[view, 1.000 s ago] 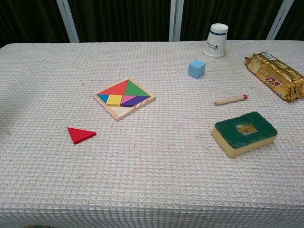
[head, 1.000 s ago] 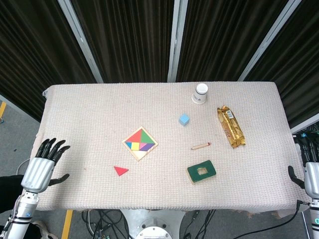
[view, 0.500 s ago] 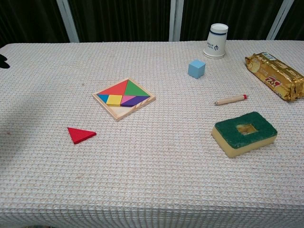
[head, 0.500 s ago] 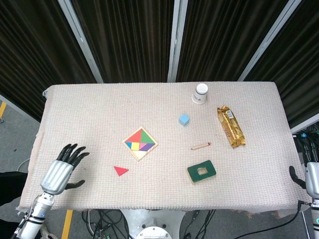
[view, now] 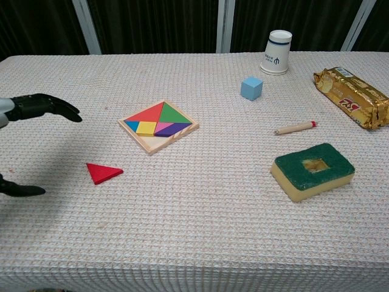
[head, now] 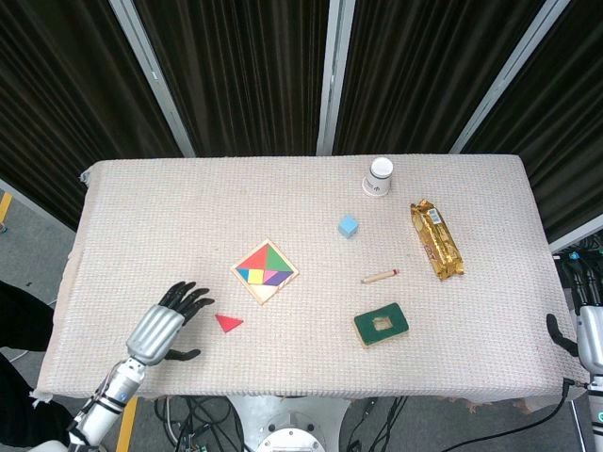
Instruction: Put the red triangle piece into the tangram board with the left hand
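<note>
The left hand (head: 166,324) hovers over the near left of the surface (head: 188,207), fingers spread and holding nothing. Just beyond its fingertips lies the red triangle (head: 227,322), flat; pinch its edges from above. Farther back sits the tangram board (head: 265,271).

Both views are evenly and brightly lit from above, so the woven tablecloth (head: 188,207) reads pale and crisp while the curtains behind the far edge stay nearly black. Shadows are soft and short: a faint grey patch falls on the cloth near the left edge below the left hand (view: 30,108), and the sponge (view: 313,170) casts only a thin rim of shade. Focus is sharp throughout, with mild glare on the gold wrapper (view: 351,97) toward the right edge.
</note>
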